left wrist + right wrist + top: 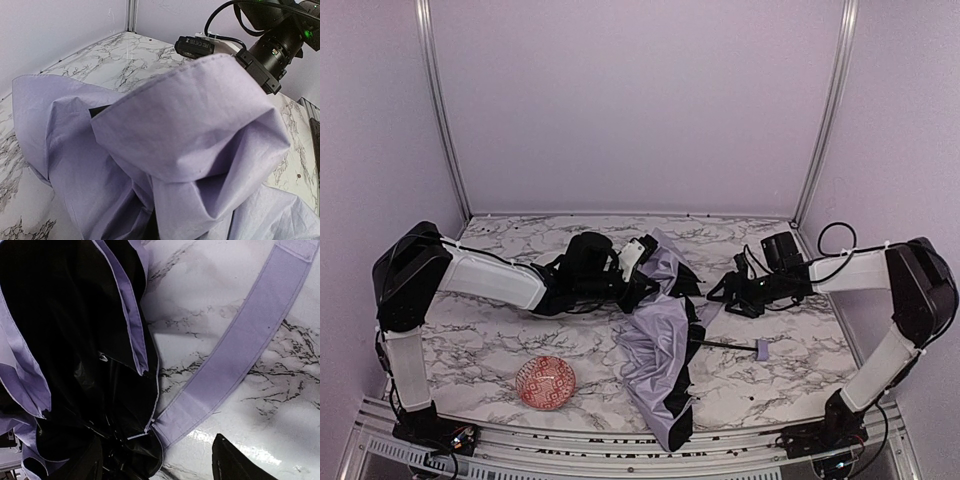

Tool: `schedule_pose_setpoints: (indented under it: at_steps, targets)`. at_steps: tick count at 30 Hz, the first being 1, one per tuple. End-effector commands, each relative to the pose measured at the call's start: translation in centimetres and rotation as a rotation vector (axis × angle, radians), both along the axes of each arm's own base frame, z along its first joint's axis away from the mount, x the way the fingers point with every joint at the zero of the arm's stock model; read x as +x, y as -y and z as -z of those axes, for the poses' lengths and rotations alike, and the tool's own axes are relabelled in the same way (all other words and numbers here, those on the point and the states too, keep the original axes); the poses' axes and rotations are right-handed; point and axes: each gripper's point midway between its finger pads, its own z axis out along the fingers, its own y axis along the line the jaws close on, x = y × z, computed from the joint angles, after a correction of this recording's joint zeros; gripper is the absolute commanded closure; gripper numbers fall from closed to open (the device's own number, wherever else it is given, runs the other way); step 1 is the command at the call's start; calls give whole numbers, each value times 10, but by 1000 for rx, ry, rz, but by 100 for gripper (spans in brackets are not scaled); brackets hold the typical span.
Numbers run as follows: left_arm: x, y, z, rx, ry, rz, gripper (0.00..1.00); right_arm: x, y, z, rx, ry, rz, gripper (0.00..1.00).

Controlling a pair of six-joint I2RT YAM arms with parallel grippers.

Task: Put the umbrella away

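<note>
Umbrella (658, 350): lies half-collapsed at the centre of the frame, its lavender canopy sprawling towards the lower middle with the black lining showing.
Handling: likely light and limp. The thin fabric will slip and bunch, and the ribs look easy to bend.
Hold: the shaft (725, 346) and knob handle (761, 349), right of centre, offer the only stiff grip. The strap (235, 365) trails loose on the table (800, 375).
Left tool (648, 258): closed, apparently pinching a raised fold of canopy at upper centre.
Right tool (160, 465): spread wide and empty, near the strap's root.
Surroundings: a red bowl (545, 383) sits at lower left, well apart.
</note>
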Motion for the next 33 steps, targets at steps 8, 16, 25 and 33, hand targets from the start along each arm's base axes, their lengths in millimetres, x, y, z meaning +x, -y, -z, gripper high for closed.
schedule_pose_setpoints:
  at_steps: [8,16,25,33]
  targets:
    - [-3,2,-27,-55,54,16,100,2,10,25,124,-121,145,29]
    - [-3,3,-28,-58,57,18,100,6,9,41,161,-152,200,30]
    - [-3,3,-29,-56,64,21,100,9,1,37,271,-168,231,29]
    - [-2,4,-30,-57,66,22,100,4,3,36,352,-200,325,27]
